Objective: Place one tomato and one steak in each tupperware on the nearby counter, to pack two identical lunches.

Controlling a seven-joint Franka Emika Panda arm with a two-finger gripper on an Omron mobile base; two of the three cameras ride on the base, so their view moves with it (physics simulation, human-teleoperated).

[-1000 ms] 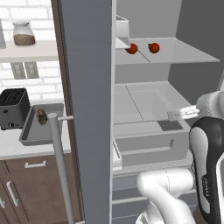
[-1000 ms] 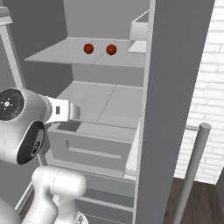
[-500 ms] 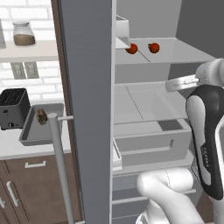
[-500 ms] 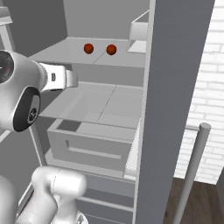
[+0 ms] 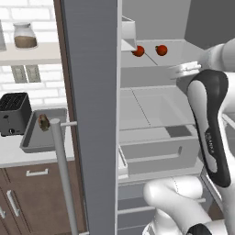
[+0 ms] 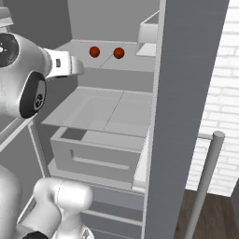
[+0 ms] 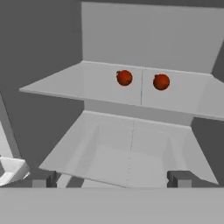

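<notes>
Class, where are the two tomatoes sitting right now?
Both tomatoes sit side by side, apart, on the fridge's upper shelf, above the lower shelf; in the left base view they are right of the open door.

I see two red tomatoes on a pale grey fridge shelf. A grey tupperware sits on the off-white counter beside a black toaster, over dark brown cabinets with silver handles.

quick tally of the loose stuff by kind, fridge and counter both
tomatoes: 2
tupperware trays: 1
brown food pieces in that tray: 1
toasters: 1
jars: 1
total: 6
</notes>
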